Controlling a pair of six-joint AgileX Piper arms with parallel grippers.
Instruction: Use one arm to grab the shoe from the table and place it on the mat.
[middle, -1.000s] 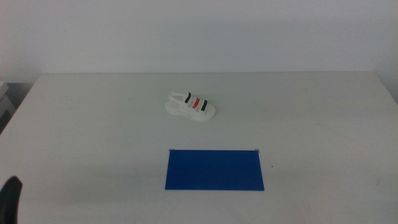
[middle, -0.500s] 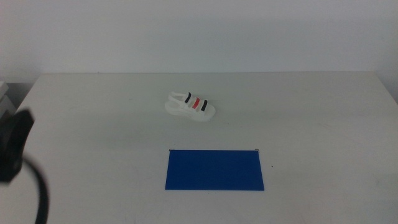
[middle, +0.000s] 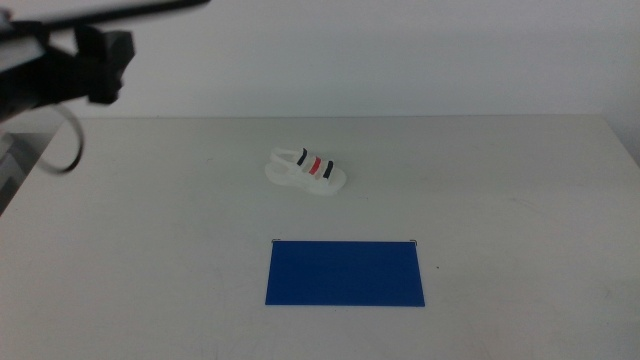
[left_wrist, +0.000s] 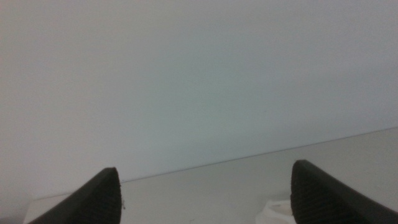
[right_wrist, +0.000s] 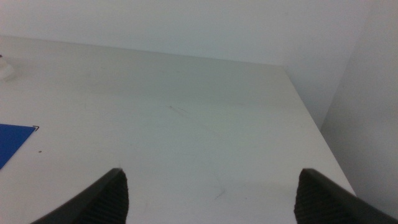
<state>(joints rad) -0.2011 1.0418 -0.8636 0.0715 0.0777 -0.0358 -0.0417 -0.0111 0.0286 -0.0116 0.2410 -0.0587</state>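
Observation:
The shoe (middle: 307, 172), a small white sandal with two black straps and a red one between them, lies on the table (middle: 500, 200) at centre back. The blue mat (middle: 345, 272) lies flat nearer the front, apart from the shoe. The left arm (middle: 70, 65) hangs high over the table's back left corner, well left of the shoe. My left gripper (left_wrist: 205, 202) is open and holds nothing; a white sliver of the shoe (left_wrist: 273, 214) shows low between its jaws. My right gripper (right_wrist: 208, 199) is open over bare table, with a corner of the mat (right_wrist: 11, 144) off to one side.
A pale wall rises behind the table. The table's right edge (right_wrist: 311, 118) shows in the right wrist view, with a drop beyond it. A dark cable loop (middle: 68, 150) hangs under the left arm.
The left arm has risen from the picture's lower left edge to high over the back left corner. The shoe and the mat have not moved.

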